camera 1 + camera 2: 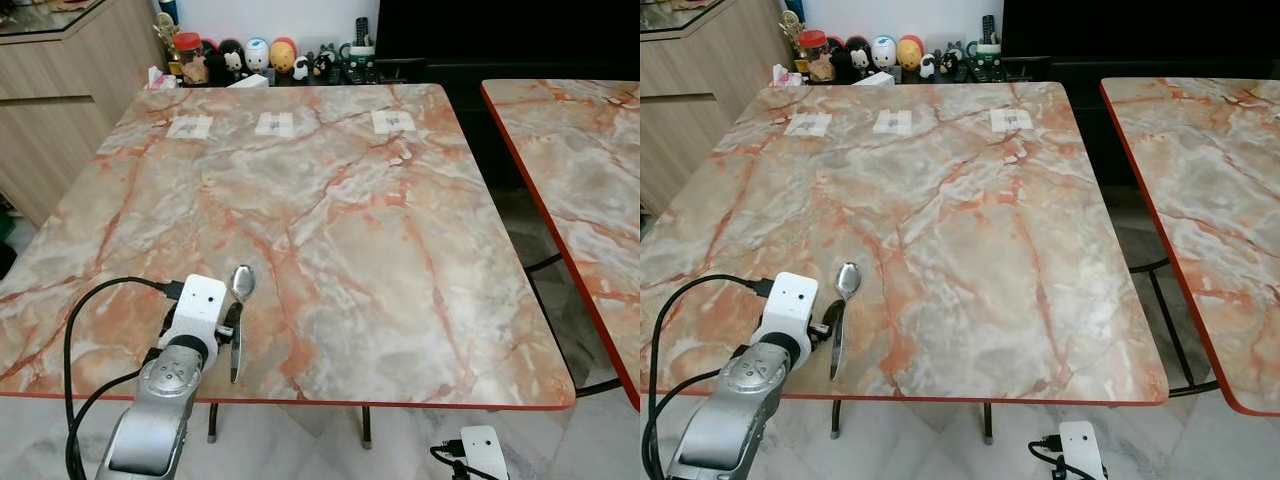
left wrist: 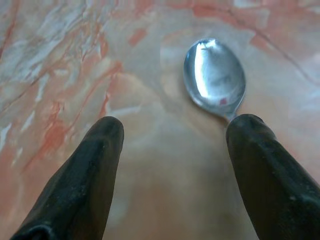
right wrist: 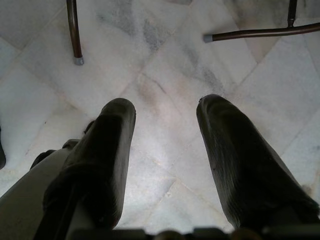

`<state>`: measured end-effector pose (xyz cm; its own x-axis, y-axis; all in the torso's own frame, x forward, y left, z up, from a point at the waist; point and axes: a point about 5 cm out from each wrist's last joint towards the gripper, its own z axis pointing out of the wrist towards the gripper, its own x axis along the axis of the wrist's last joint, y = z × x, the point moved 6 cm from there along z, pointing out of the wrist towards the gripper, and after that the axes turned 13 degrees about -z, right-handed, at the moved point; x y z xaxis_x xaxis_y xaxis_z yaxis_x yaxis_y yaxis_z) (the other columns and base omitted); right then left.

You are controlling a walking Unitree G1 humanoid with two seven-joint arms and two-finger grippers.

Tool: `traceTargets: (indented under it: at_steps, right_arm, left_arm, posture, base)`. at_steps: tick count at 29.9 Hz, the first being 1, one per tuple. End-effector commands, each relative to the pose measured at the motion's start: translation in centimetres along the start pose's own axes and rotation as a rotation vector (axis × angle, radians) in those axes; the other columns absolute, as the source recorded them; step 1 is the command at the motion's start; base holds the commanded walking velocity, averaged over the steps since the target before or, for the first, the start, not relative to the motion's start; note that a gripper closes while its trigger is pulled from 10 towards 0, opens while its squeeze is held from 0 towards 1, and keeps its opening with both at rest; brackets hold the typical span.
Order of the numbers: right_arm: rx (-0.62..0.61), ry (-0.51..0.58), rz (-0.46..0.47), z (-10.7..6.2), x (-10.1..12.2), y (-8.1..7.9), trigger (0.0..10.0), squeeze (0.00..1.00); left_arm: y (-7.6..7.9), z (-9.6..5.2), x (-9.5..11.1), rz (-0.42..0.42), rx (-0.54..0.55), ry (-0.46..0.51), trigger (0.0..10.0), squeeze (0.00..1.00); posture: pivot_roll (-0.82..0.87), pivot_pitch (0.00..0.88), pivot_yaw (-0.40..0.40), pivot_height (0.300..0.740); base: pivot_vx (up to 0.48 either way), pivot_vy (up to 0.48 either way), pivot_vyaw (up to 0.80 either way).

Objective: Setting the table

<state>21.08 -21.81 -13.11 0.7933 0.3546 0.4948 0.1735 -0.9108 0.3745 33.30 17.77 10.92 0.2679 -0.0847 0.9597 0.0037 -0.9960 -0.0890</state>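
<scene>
Spoon (image 2: 215,77) lies on the marble table (image 1: 400,250); left gripper (image 2: 175,132) fingers spread, one finger over its handle.

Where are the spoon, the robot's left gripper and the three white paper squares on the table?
spoon (image 1: 241,282), left eye view, on its bowl.
left gripper (image 2: 172,137), left wrist view, midway between its fingertips.
white paper squares (image 1: 274,124), left eye view, on the middle square.

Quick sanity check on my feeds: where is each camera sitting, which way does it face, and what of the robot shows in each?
Left eye view: head camera, looking forward and down over the marble table; left arm reaching to the spoon.
Right eye view: the other head eye, same scene, same arm.
Left wrist view: along the open left gripper at the spoon's bowl on the table.
Right wrist view: along the open right gripper down at the floor tiles.
Shared: both eyes and the left wrist show the spoon.
</scene>
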Motion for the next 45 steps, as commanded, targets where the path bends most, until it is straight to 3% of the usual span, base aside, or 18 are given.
traceTargets:
  at_steps: [1,7,8,17,21,26,33,37,38,39,40,41,42,43,45]
  right_arm:
    - [0.012,-0.021,-0.007,-0.1,-0.6,-0.4,10.0,0.00]
    - [0.013,-0.021,-0.006,-0.1,-0.6,-0.4,10.0,0.00]
    - [0.013,-0.021,-0.006,-0.1,-0.6,-0.4,10.0,0.00]
    - [0.013,-0.023,-0.005,-0.1,-0.6,-0.4,10.0,0.00]
    - [0.012,-0.023,-0.003,-0.1,-0.7,-0.4,10.0,0.00]
    - [0.010,-0.024,-0.002,-0.1,-0.7,-0.4,10.0,0.00]
    - [0.010,-0.026,-0.003,-0.1,-0.8,-0.4,10.0,0.00]
    - [0.010,-0.026,-0.004,-0.1,-0.8,-0.4,10.0,0.00]
    - [0.010,-0.027,-0.004,-0.1,-0.8,-0.5,10.0,0.00]
    - [0.011,-0.027,-0.005,-0.1,-0.8,-0.5,10.0,0.00]
    - [0.011,-0.027,-0.006,-0.1,-0.8,-0.5,10.0,0.00]
    - [0.010,-0.027,-0.006,-0.1,-0.8,-0.5,10.0,0.00]
    - [0.010,-0.027,-0.006,-0.1,-0.8,-0.5,10.0,0.00]
    - [0.010,-0.028,-0.007,-0.1,-0.8,-0.4,10.0,0.00]
    - [0.009,-0.028,-0.007,-0.1,-0.8,-0.4,10.0,0.00]
  left_arm:
    - [0.4,0.1,0.5,0.010,-0.003,0.009,10.0,1.00]
    - [1.2,0.5,0.6,0.007,-0.019,-0.007,10.0,1.00]
    - [1.3,0.7,0.4,0.012,-0.015,-0.017,10.0,0.00]
    - [2.3,1.6,0.3,0.025,-0.039,-0.022,10.0,0.00]
    - [3.4,2.0,0.0,0.047,-0.100,-0.039,10.0,0.00]
    - [3.5,2.2,-0.4,0.071,-0.104,-0.054,10.0,0.00]
    - [3.6,2.1,-2.5,0.085,-0.113,-0.138,10.0,0.00]
    - [3.9,1.9,-4.0,0.040,-0.136,-0.211,10.0,0.00]
    - [4.0,1.8,-4.3,0.023,-0.143,-0.226,9.3,0.00]
    - [4.2,1.8,-4.5,0.007,-0.150,-0.239,7.2,0.00]
    - [4.3,1.7,-4.8,-0.011,-0.156,-0.253,6.5,0.00]
    - [4.4,1.7,-4.9,-0.022,-0.156,-0.259,4.9,0.00]
    - [4.4,1.7,-5.0,-0.026,-0.159,-0.262,3.8,0.00]
    - [4.5,1.6,-5.1,-0.034,-0.162,-0.265,3.3,0.00]
    - [4.6,1.6,-5.2,-0.041,-0.164,-0.266,3.1,0.00]
  posture:
    - [0.00,0.085,0.008,0.740]
    - [0.00,0.086,0.010,0.740]
    - [0.00,0.087,0.011,0.740]
    - [0.00,0.091,0.010,0.740]
    - [-0.01,0.094,0.010,0.740]
    - [-0.01,0.095,0.011,0.740]
    - [-0.01,0.100,0.015,0.740]
    - [-0.01,0.102,0.017,0.740]
    - [-0.01,0.102,0.017,0.740]
    - [-0.01,0.102,0.017,0.740]
    - [-0.01,0.102,0.017,0.740]
    - [-0.02,0.103,0.016,0.740]
    - [-0.02,0.104,0.016,0.740]
    - [-0.02,0.104,0.016,0.740]
    - [-0.02,0.105,0.016,0.740]
  base:
    - [0.000,0.000,0.00]
    - [0.000,0.000,0.00]
    - [0.000,0.000,0.00]
    - [0.000,0.000,0.00]
    - [0.000,0.000,0.00]
    - [0.000,0.000,0.00]
    - [0.000,0.000,0.00]
    - [0.000,0.000,0.00]
    - [0.000,0.000,0.00]
    - [0.000,0.000,0.00]
    - [0.000,0.000,0.00]
    - [0.000,0.000,0.00]
    - [0.000,0.000,0.00]
    - [0.000,0.000,0.00]
    - [0.000,0.000,0.00]
